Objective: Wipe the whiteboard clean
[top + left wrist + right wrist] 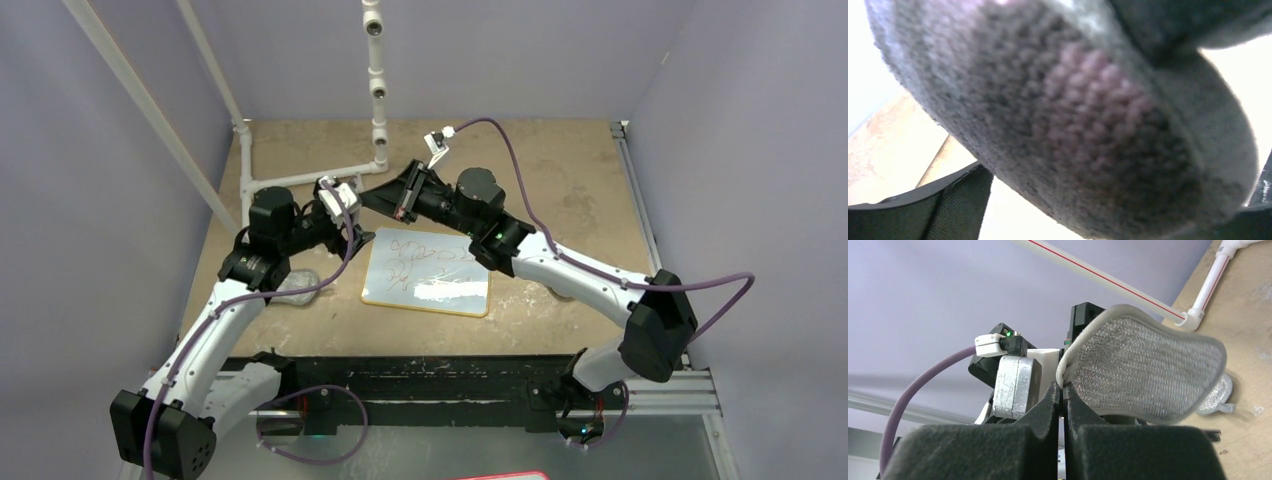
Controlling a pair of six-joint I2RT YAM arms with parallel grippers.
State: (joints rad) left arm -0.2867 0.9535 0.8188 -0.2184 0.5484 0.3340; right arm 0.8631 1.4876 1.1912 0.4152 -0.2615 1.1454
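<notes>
Grey pad (1013,90), one of two, fills the left wrist view, lying between the fingers of the left pincer (1068,125); whether they press it cannot be told. The right pincer (1063,390) is clamped on that pad's edge. The second pad (1215,395) lies on the tabletop (560,170). One whiteboard (427,272), red-scribbled, lies flat mid-tabletop between the two arms.

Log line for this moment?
right gripper: shut on grey pad edge | left gripper: at pad, grip unclear | whiteboard: red scribbles present

Grey cloth pad (1148,370) raised, second pad (297,288) on tabletop (570,170), white pipes (378,90)
</notes>
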